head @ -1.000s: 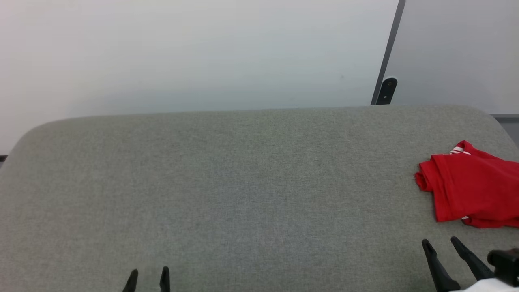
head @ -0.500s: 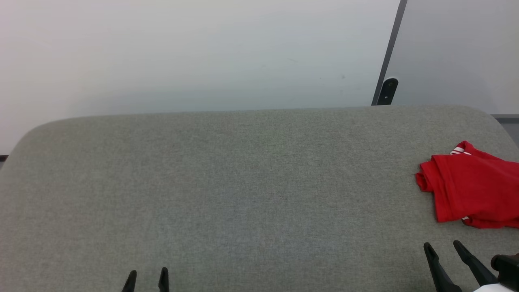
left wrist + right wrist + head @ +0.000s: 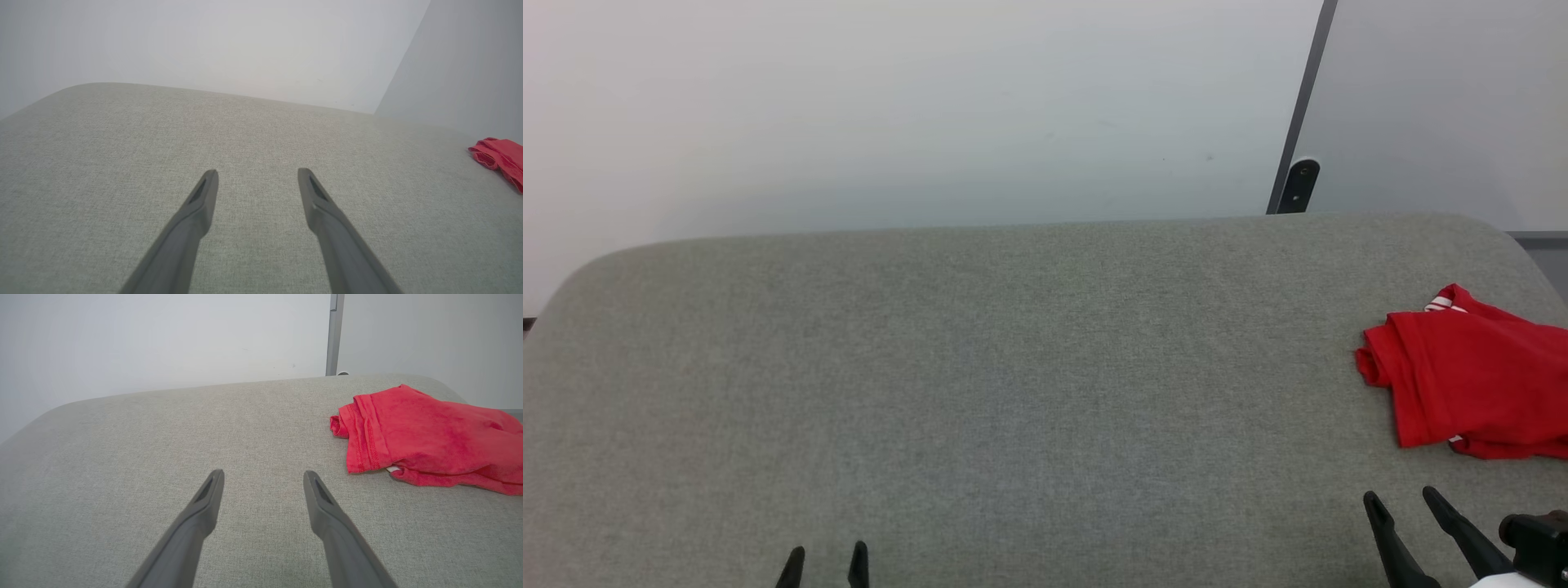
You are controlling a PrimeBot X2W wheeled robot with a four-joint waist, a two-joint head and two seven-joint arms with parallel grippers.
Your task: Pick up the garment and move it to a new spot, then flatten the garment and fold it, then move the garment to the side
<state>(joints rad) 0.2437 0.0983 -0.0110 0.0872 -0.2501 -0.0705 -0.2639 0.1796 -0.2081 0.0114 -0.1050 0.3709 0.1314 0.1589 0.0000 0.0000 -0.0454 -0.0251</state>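
Note:
The garment (image 3: 1474, 380) is a red shirt lying folded in a loose bundle at the far right of the grey cushioned surface, a bit of striped trim showing at its top edge. The right wrist view has the garment (image 3: 425, 437) ahead and to the right of my right gripper (image 3: 263, 475), whose fingers stand open over bare fabric. In the head view my right gripper (image 3: 1401, 498) sits low, just below the garment and apart from it. My left gripper (image 3: 825, 555) is open at the lower left, far from the garment (image 3: 500, 157).
A grey fabric surface (image 3: 1013, 367) with rounded far corners spans the view. Behind it stands a pale wall with a dark vertical post (image 3: 1298, 122) and a small black bracket (image 3: 1297, 186).
Both grippers have stayed almost still. The garment lies where it was; the small shift of the picture is the camera's.

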